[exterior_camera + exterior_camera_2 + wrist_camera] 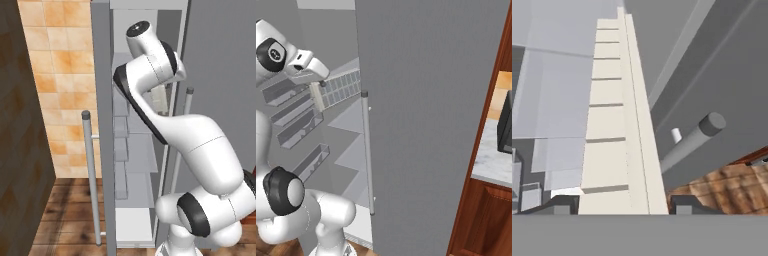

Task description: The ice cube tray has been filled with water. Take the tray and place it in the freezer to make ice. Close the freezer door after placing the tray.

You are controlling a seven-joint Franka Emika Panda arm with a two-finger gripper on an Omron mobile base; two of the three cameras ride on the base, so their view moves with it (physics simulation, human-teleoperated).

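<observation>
My gripper (619, 204): closed on the near end of the ice cube tray (614, 125), one finger tip on its open top, the other on its underside.
Ice cube tray: in the air, held out lengthwise into the open freezer (135, 150), above its white shelves (137, 155).
Freezer door (102, 125): swung open at the compartment's left edge, clear bins (298, 127) inside.
Right door (426, 115): shut, bar handle (367, 150) beside the tray.
</observation>
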